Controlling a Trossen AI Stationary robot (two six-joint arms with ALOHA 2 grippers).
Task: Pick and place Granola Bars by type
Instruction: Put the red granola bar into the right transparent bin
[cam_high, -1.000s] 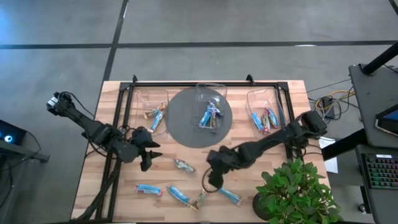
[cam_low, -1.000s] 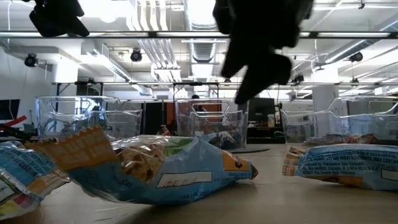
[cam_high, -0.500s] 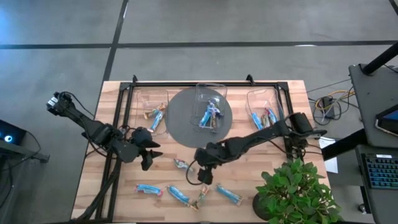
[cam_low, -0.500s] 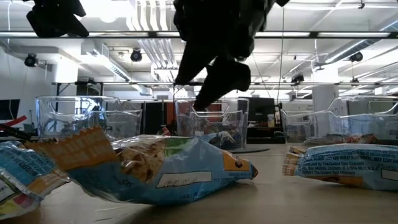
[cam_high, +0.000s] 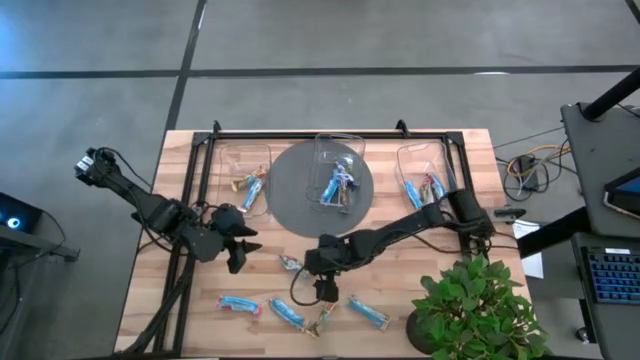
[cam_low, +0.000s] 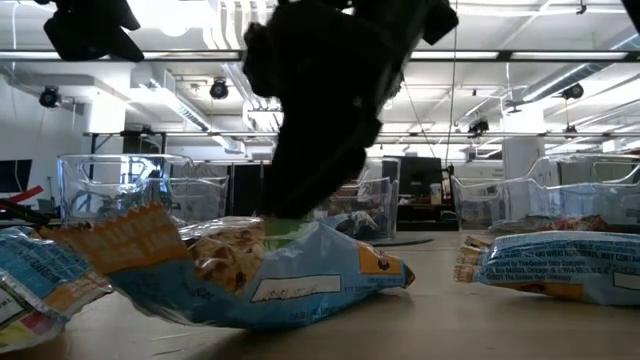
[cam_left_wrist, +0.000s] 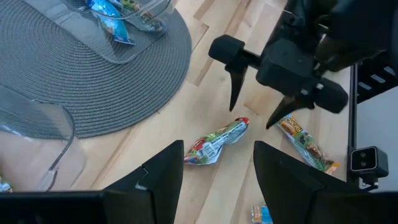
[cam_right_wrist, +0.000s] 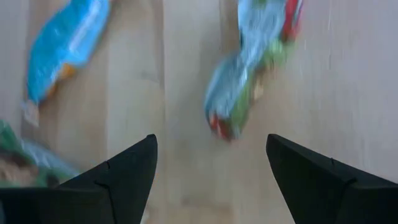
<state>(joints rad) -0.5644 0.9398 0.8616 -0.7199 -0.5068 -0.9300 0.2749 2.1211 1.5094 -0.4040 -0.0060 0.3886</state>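
A granola bar in a green, red and silver wrapper (cam_high: 292, 265) (cam_left_wrist: 217, 140) (cam_right_wrist: 249, 81) lies flat on the wooden table, just near of the grey round mat (cam_high: 300, 215). My right gripper (cam_high: 322, 289) (cam_left_wrist: 252, 118) (cam_right_wrist: 211, 180) hovers open, pointing steeply down, a little to the right and near side of that bar, touching nothing. More bars lie along the near edge: blue ones (cam_high: 238, 304) (cam_high: 287, 314) (cam_high: 368, 312) and a tan-green one (cam_high: 325, 318) (cam_left_wrist: 305, 143). My left gripper (cam_high: 240, 250) (cam_left_wrist: 217, 180) waits open at the table's left.
Three clear bins stand along the far side, each holding bars: left (cam_high: 245, 180), middle on the mat (cam_high: 340, 175), right (cam_high: 425, 185). A potted plant (cam_high: 470, 305) stands at the near right corner. A black frame rail (cam_high: 330, 133) runs along the far edge.
My right gripper has moved toward the table's left and down, toward the green-red bar, rolling its wrist as it went. It has stayed open. No bar has moved.
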